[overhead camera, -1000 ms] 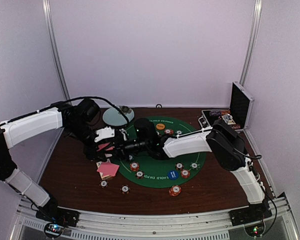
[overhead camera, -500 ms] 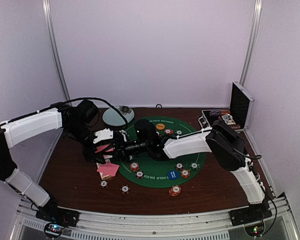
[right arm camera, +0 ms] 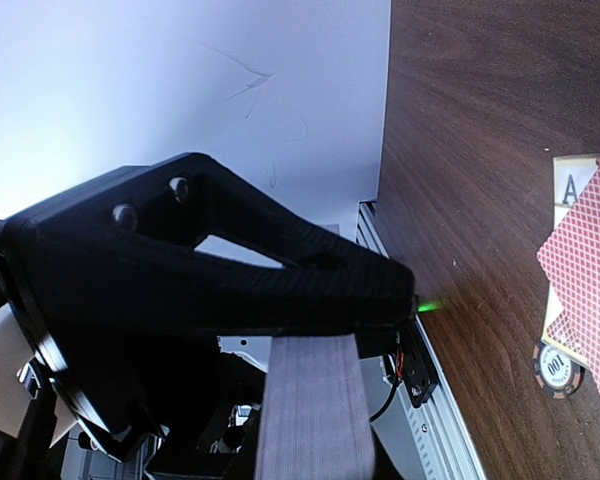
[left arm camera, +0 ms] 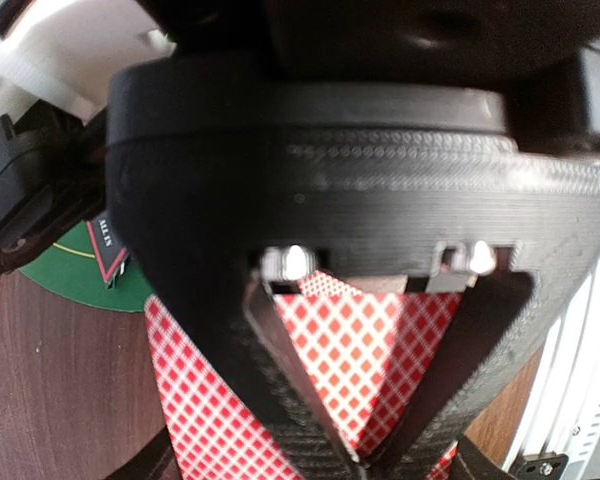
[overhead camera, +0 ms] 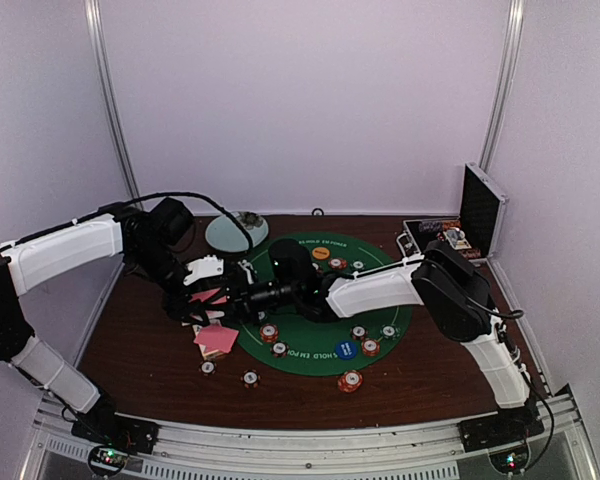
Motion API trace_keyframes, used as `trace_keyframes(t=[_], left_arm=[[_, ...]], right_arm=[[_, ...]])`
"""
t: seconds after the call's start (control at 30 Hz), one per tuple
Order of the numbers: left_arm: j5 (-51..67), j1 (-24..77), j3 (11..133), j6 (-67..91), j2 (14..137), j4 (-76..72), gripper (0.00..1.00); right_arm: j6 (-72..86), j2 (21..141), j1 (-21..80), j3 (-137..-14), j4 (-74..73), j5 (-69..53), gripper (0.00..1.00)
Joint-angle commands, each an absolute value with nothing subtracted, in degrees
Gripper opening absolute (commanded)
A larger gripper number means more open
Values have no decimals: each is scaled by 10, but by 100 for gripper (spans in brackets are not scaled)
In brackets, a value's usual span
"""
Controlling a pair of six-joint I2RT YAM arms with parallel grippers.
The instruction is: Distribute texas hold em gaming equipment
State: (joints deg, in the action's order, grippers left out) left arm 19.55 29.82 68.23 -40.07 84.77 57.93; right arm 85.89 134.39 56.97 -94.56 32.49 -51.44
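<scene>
Holds deck (right arm camera: 310,400) clamped in right gripper (overhead camera: 243,296). Pinches left gripper (overhead camera: 217,299) partly shut around same deck; cannot tell whether anything caught. Looks early: 1 pile out at green mat (overhead camera: 302,342) edge, poker chips (overhead camera: 269,332) scattered.

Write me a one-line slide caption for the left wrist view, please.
Left gripper partly open, red diamond-backed playing cards behind its fingers, green mat at left.
</scene>
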Motion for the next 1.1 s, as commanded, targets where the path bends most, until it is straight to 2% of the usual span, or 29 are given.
trace_keyframes(t=[0.0, 0.17, 0.43, 0.57, 1.07], left_arm=[[233, 299, 706, -407, 842, 587, 54], [224, 299, 709, -406, 841, 584, 54], [217, 299, 704, -410, 845, 584, 42], [210, 300, 702, -415, 846, 584, 36], [191, 300, 694, -419, 843, 584, 34]], right_arm=[[835, 1341, 566, -941, 309, -509, 7], [816, 1338, 565, -946, 278, -508, 10], [804, 1327, 562, -945, 263, -500, 39], [798, 1325, 560, -951, 252, -498, 46], [762, 1303, 549, -949, 191, -494, 44]])
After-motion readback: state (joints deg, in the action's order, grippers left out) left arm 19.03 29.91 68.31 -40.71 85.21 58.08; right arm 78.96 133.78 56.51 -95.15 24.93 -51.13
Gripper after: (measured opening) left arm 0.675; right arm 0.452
